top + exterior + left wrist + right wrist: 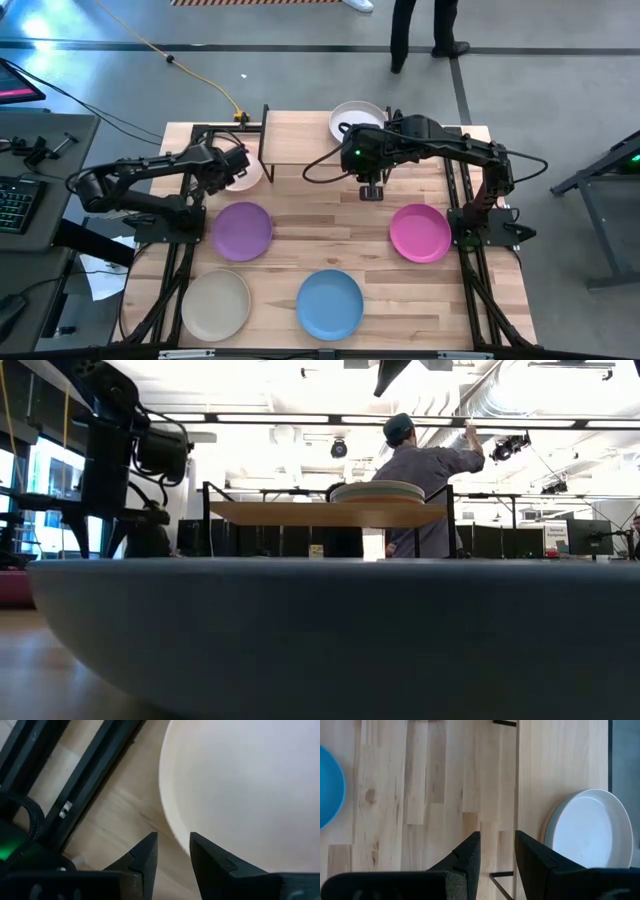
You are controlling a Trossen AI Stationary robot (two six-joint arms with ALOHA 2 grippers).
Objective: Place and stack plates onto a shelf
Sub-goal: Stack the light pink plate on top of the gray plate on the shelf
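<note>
Stack of plates [352, 117] already on shelf [300, 140]; five loose on desk [340, 240]. Left pincer [172, 851] spread astride pale plate [240, 785] rim; right pincer [497, 851] spread, empty.

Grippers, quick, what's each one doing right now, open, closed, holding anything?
Left gripper: jaws open, at the rim of a pale pink plate, holding nothing.
Right gripper: jaws open, empty.

Looking straight down on the whole table [350, 240] from overhead, level from tabletop height close behind the blue plate [330, 635] toward the shelf [325, 513], and from both wrists close past dark fingers [470, 855], all but the left wrist view sharing the shelf's plate stack [587, 830].
</note>
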